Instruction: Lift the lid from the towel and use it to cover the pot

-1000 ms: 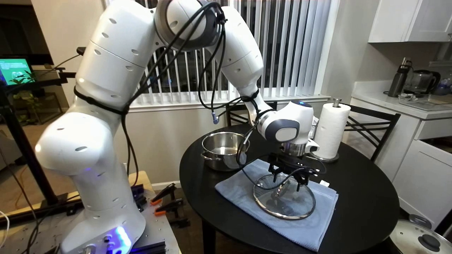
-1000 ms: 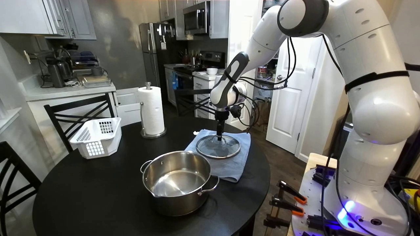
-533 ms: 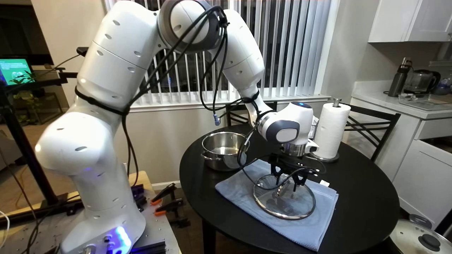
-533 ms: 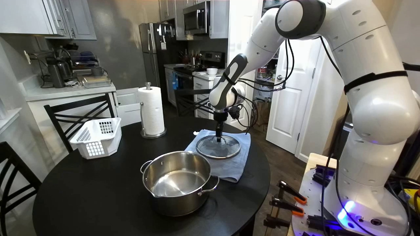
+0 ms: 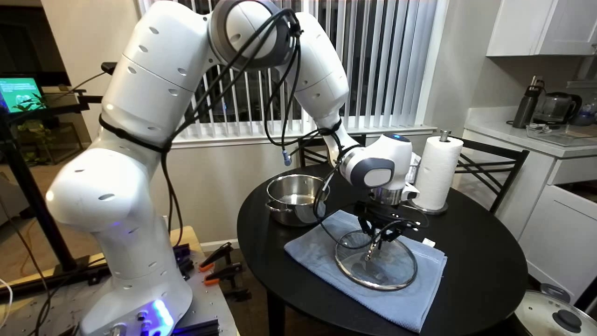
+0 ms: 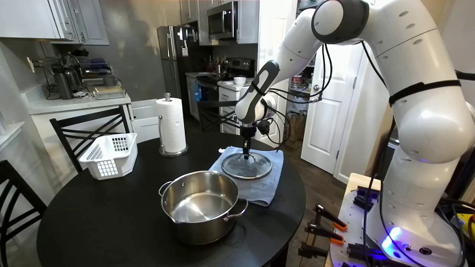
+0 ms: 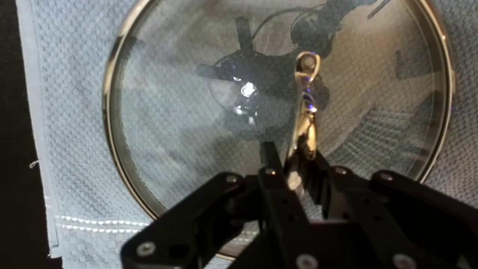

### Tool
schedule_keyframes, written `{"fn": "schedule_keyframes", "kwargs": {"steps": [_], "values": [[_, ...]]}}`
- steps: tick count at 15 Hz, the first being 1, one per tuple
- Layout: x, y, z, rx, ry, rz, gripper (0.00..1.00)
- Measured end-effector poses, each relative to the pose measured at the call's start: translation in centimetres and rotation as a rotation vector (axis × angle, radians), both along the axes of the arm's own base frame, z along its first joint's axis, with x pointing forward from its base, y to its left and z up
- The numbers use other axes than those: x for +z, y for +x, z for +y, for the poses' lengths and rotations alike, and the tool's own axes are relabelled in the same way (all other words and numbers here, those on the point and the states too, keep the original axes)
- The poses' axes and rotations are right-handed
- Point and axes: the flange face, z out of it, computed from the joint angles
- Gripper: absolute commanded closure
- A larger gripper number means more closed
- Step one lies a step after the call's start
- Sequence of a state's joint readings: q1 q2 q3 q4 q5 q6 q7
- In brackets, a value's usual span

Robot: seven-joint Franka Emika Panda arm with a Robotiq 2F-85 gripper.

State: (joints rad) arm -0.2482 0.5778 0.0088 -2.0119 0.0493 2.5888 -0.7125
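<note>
Where black cable (image 5: 315, 205) crosses in exterior view, strip of shiny round steel pot (image 5: 287, 215) hidden, at ten o'clock of round clear-glass lid (image 5: 382, 273). Lid on blue-grey rectangular towel (image 5: 322, 254); black two-finger gripper (image 5: 377, 239) clenched on metal handle (image 7: 306, 129), hiding part of rim in wrist view. White paper roll (image 5: 438, 175) at one, base partly behind white arm (image 5: 322, 67); pale knobbed disc (image 5: 543, 312) at four, cut off. Round black table (image 5: 485, 261); pale counter (image 5: 513, 136) at two.
</note>
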Motion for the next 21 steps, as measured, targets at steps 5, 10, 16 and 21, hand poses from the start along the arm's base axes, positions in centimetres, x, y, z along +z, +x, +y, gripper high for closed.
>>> {"fn": "schedule_keyframes", "kwargs": {"steps": [5,10,16,21], "values": [[0.3,0.0,-0.3,-0.013,-0.018,-0.065,0.98],[3.9,-1.5,-0.4,-0.041,-0.029,-0.188,0.98],[8.1,-3.4,2.3,0.026,-0.070,-0.207,0.98],[11.2,-4.5,7.8,0.161,-0.123,-0.188,0.98]]}}
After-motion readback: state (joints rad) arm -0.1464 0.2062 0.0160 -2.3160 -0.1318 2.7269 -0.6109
